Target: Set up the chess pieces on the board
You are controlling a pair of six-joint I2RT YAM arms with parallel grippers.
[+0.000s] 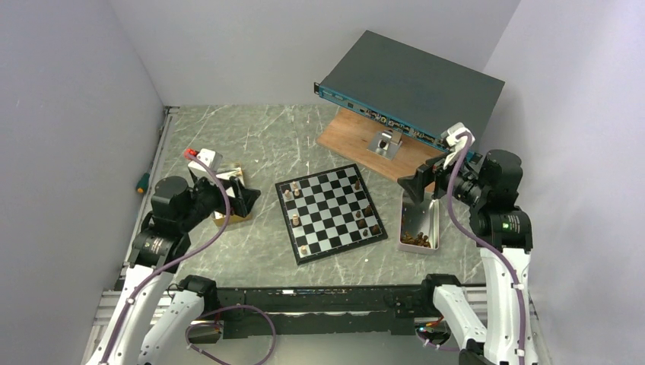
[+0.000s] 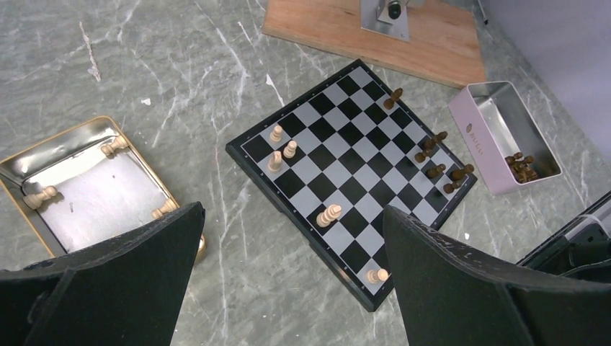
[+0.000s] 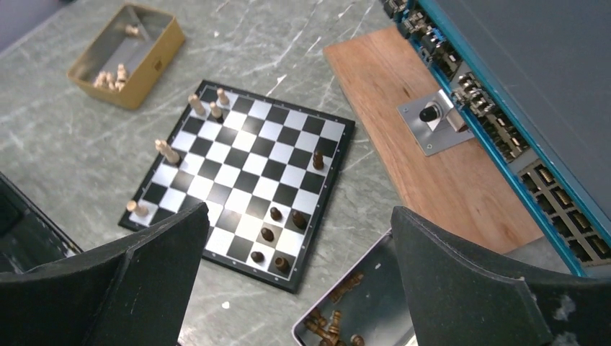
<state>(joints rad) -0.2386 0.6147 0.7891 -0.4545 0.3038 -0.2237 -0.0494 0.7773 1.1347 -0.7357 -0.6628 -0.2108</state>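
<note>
The board (image 1: 328, 213) lies mid-table with five or six light chess pieces (image 2: 282, 151) along its left side and several dark chess pieces (image 3: 277, 223) along its right. My left gripper (image 2: 292, 209) hangs open and empty above the table between the gold tin (image 2: 94, 194) and the board's near-left edge. More light pieces (image 2: 39, 196) lie in that tin. My right gripper (image 3: 300, 209) is open and empty over the pink-rimmed tin (image 1: 423, 217), which holds loose dark pieces (image 3: 328, 324).
A brown wooden plank (image 1: 357, 144) with a metal bracket (image 1: 384, 143) lies behind the board. A grey and teal electronics box (image 1: 414, 84) rests tilted on it. A screwdriver (image 1: 142, 182) lies off the table's left edge. Walls close three sides.
</note>
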